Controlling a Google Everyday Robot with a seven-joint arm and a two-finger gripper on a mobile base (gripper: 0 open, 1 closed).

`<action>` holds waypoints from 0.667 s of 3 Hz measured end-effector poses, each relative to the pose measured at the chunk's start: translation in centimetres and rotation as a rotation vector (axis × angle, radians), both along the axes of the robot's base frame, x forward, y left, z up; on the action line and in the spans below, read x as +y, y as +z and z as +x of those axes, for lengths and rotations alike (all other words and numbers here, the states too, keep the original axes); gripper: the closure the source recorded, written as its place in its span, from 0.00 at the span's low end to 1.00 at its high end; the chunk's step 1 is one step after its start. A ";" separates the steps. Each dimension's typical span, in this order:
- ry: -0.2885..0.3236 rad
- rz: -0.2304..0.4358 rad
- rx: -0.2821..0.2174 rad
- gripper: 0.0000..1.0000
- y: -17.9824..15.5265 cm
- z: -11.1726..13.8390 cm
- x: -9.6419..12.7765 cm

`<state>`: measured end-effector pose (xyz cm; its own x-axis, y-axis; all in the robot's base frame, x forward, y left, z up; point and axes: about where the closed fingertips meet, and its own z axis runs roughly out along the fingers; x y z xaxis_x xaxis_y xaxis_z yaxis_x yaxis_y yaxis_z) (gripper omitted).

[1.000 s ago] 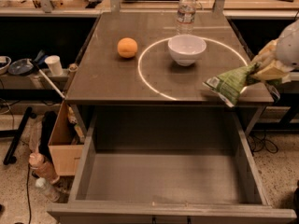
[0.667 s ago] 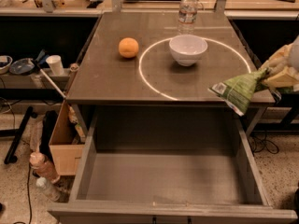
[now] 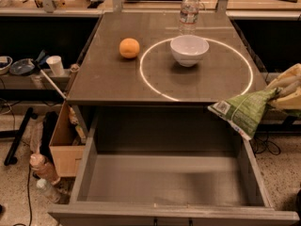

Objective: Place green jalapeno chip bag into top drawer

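Gripping the green jalapeno chip bag (image 3: 242, 113), the end effector (image 3: 283, 91) hangs at the frame's right edge, near the open top drawer (image 3: 164, 185).

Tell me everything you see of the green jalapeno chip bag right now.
The green jalapeno chip bag is crinkly light-green foil with a white patch and dark print at its left corner. The gripper, at the right edge of view, pinches its right end, so it hangs tilted. It is in the air by the table's front right corner, above the open top drawer's right wall.
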<state>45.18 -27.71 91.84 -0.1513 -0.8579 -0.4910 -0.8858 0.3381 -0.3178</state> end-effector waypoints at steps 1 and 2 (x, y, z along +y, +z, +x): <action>0.098 0.068 0.019 1.00 -0.4 -1.2 3.2; 0.245 0.131 0.032 1.00 -0.5 -2.0 8.1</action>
